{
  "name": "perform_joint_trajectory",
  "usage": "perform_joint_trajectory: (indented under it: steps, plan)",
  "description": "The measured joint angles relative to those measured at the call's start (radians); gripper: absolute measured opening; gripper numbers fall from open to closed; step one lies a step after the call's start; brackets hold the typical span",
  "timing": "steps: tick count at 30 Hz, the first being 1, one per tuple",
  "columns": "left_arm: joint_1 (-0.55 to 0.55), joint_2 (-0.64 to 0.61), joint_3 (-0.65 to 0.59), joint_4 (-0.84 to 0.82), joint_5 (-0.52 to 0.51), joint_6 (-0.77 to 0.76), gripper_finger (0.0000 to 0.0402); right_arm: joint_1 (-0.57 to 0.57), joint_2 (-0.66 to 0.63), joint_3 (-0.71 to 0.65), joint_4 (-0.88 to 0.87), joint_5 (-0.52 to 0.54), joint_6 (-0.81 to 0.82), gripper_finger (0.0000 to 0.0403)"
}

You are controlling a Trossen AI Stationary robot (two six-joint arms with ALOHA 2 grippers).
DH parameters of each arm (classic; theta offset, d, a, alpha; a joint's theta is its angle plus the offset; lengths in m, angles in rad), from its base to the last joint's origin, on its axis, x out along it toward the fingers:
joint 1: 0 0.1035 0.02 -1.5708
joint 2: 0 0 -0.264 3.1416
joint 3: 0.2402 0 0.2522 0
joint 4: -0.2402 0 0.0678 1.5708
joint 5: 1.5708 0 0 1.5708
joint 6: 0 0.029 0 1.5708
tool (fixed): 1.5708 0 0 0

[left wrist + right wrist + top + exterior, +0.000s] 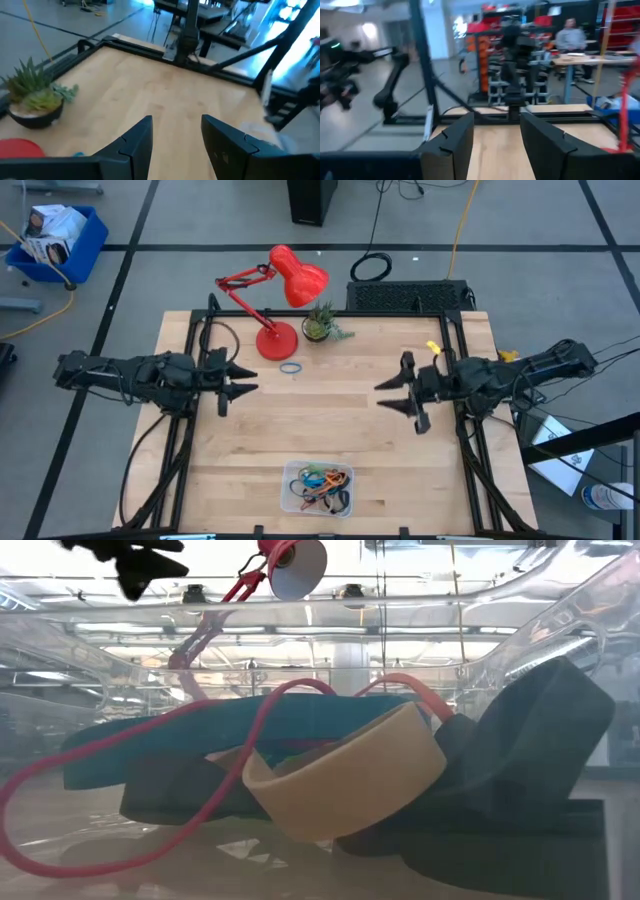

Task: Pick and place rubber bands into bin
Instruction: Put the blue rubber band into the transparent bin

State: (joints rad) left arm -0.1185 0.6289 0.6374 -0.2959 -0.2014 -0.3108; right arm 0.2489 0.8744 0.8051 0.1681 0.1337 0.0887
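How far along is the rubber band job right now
Mostly done: the bin at the table's near edge already holds a tangle of rubber bands. Nothing is in hand; the left gripper and right gripper both hover open and empty over the table. Left: one blue rubber band lies on the wood beside the red lamp.

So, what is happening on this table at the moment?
Two robot arms are sorting rubber bands into a clear bin at the near edge of the table. Most bands already lie in the bin. One blue band is still on the wood, beside the red lamp and the small plant. The left hand and the right hand both hover above the table, open and empty.
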Motion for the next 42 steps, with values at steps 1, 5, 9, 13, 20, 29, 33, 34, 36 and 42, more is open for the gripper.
perform_joint_trajectory:
  steps: [1,5,9,13,20,29,33,34,36,42]
  plan:
    - [0.019,0.03,0.023,-0.011,0.018,0.026,0.0175,-0.017,-0.013,-0.029,0.03,0.0,0.018,0.0155]
    - [0.091,0.205,0.149,-0.135,0.079,0.179,0.0175,-0.078,-0.033,-0.107,0.061,0.0,0.1,0.0155]
    - [0.16,0.395,0.257,-0.3,0.086,0.386,0.0175,-0.1,-0.028,-0.127,0.074,0.0,0.125,0.0155]
    - [0.241,0.557,0.274,-0.34,0.097,0.518,0.0175,-0.1,-0.029,-0.128,0.123,0.0,0.126,0.0155]
    - [0.406,0.777,0.272,-0.29,0.173,0.558,0.0174,-0.099,-0.029,-0.128,0.161,-0.004,0.127,0.0155]
    - [0.496,0.931,0.272,-0.15,0.311,0.643,0.0174,-0.099,-0.029,-0.128,0.153,-0.004,0.123,0.0155]
    - [0.51,0.986,0.272,-0.108,0.305,0.674,0.0174,-0.099,-0.029,-0.128,0.152,-0.004,0.107,0.0155]
    - [0.516,0.999,0.272,-0.097,0.303,0.675,0.0174,-0.099,-0.029,-0.128,0.151,-0.004,0.107,0.0155]
    - [0.527,1.028,0.272,-0.078,0.299,0.672,0.0174,-0.099,-0.029,-0.128,0.148,-0.004,0.108,0.0155]
    - [0.546,1.093,0.272,-0.059,0.298,0.664,0.0174,-0.099,-0.029,-0.128,0.135,-0.004,0.108,0.0155]
